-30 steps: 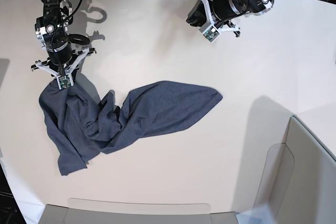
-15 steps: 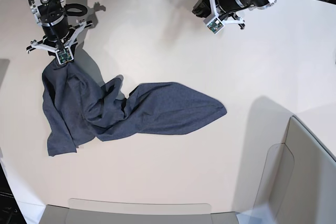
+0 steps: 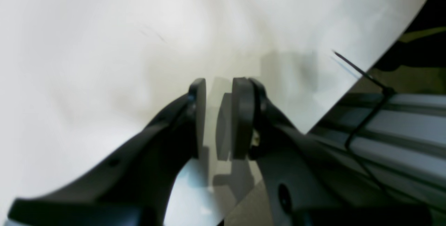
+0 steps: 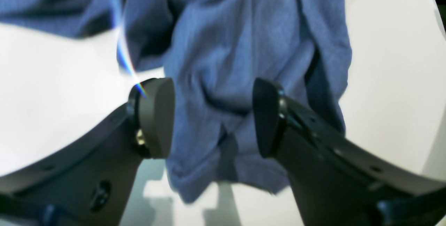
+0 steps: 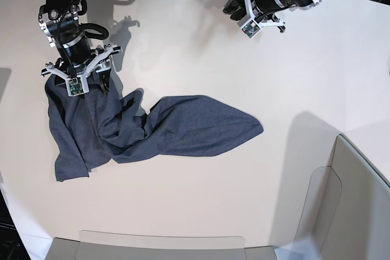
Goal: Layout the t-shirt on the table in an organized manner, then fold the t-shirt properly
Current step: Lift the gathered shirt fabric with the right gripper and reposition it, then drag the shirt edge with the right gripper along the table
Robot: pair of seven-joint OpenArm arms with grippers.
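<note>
T-shirt [image 5: 152,129] crumpled on table [image 5: 201,59], right fingers [image 4: 156,121] parted above it

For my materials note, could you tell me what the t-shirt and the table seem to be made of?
The t-shirt looks like soft knit fabric, likely cotton or a blend: matte, heathered navy, lying in loose folds and creases. The table looks like a hard, smooth off-white laminate or painted board, with soft shadows and a faint sheen; the exact material is unclear.
</note>
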